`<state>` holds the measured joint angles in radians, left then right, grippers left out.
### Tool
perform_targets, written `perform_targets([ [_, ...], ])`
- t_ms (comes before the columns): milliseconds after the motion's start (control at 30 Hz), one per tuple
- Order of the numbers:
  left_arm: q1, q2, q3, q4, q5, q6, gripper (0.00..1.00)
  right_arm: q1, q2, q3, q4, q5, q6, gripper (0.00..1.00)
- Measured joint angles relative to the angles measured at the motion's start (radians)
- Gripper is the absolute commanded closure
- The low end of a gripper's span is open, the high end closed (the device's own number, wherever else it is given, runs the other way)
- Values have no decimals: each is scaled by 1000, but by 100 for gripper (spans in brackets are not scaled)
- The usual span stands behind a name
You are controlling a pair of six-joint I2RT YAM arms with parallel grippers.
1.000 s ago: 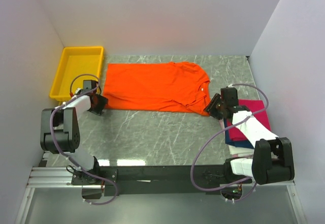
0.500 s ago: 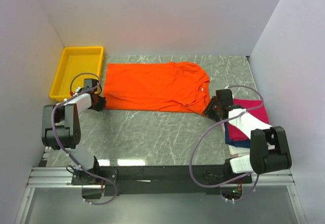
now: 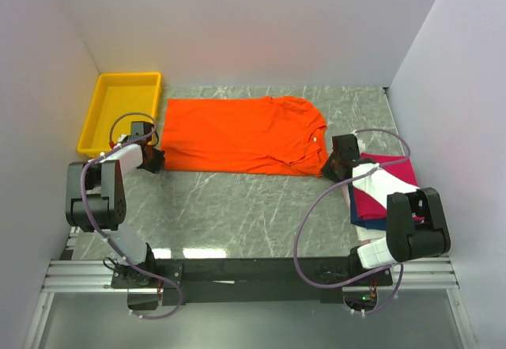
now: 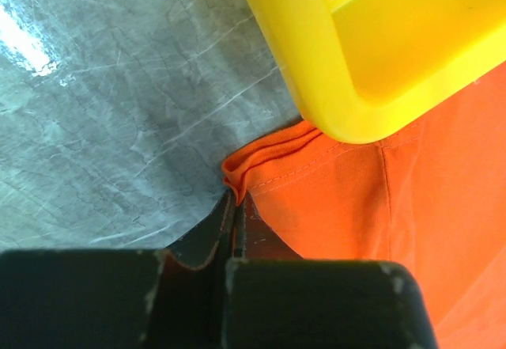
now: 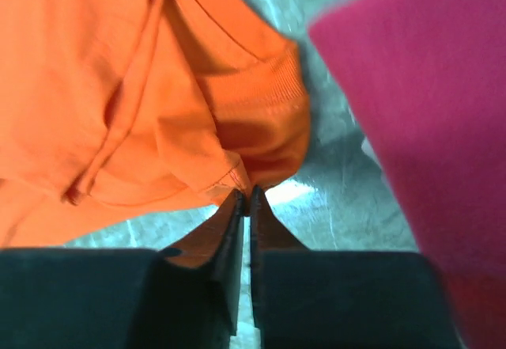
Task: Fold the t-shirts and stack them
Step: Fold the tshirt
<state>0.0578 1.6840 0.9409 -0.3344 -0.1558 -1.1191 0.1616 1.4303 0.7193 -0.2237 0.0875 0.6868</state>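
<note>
- Across the grey, white-veined stone-look counter point(image 3: 237, 206), light glares off the near edge; plain white walls point(image 3: 237, 24) close it in on three sides.
- At the far left corner sits a yellow plastic tray point(image 3: 118, 108), rectangular, with a thick rounded rim and a smooth, glossy inside.
- Spread flat along the far middle of the counter lies the orange t-shirt point(image 3: 237, 131), soft matte knit with its ribbed collar toward the right. Its left edge lies just beside the tray.
- On the right side rests a folded magenta t-shirt point(image 3: 391, 187), on top of a navy blue one point(image 3: 368, 221) whose edge shows beneath it.
- The left arm point(image 3: 118, 159) reaches the orange shirt's near left corner; its jaws are pressed together on the stitched hem, which bunches into a small fold at the tips, close to the tray's corner.
- The right arm point(image 3: 371, 179) meets the shirt's near right edge; its jaws are drawn almost together, pinching a wrinkled fold of orange cloth by a ribbed band, with the magenta shirt just beside them.
</note>
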Motion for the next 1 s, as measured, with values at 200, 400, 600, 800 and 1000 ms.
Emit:
perform_targets([
  [200,11,0,2,-12,0,4,99,0,-1,42,-8,35,-13,100],
  [400,37,-5,8,-42,1,26,99,0,-58,42,-78,62,-40,100],
  [600,61,-76,-24,-73,2,42,99,-1,-162,27,-136,58,-53,100],
  [800,79,-219,-121,-113,8,45,99,-3,-282,-47,-202,21,-48,100],
  [1000,86,-374,-225,-163,9,41,99,-5,-444,-128,-267,-51,-1,100],
])
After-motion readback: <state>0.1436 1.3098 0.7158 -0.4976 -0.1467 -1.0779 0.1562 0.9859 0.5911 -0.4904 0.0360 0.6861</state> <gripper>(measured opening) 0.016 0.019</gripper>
